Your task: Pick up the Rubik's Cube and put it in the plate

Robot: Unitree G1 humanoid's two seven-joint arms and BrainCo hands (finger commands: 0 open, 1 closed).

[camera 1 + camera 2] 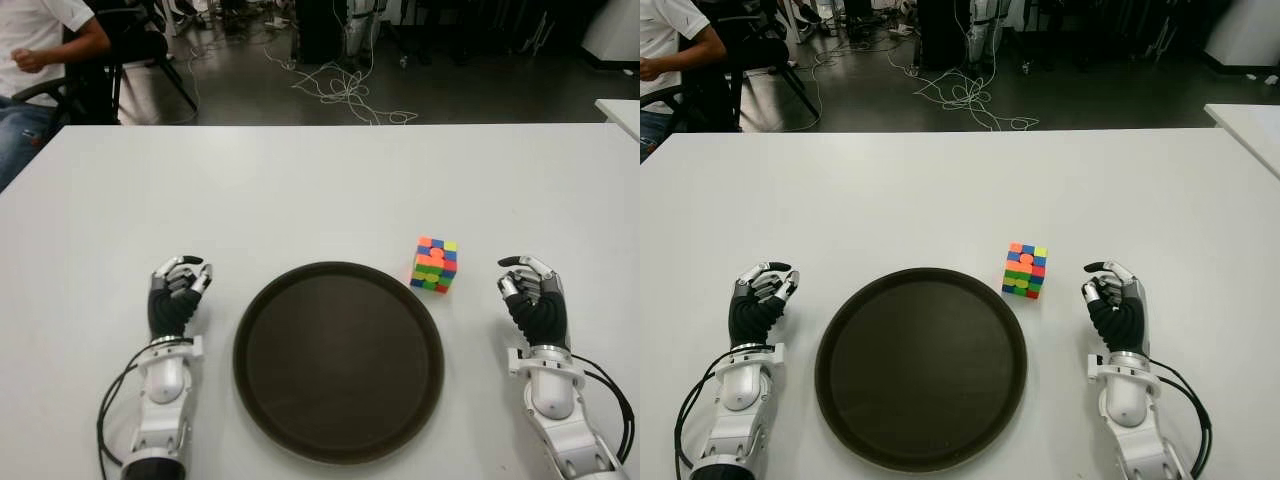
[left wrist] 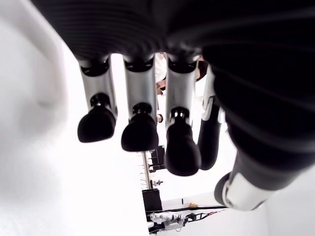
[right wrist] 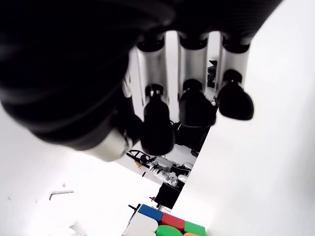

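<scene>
between plate (image 1: 260, 400) and right hand (image 1: 534, 300), rubik's cube (image 1: 435, 264)

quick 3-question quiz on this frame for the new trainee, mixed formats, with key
1. True or false: the cube already lies in the plate.
2. Which hand shows nearer the cube? A. left hand B. right hand
3. Fill in: both hands hold ____.

Key:
1. False. The cube stands on the table, just off the plate's far right rim.
2. B. The right hand shows to the cube's right; the left hand shows left of the plate.
3. Nothing. Fingers on both are relaxed and hold nothing.
</scene>
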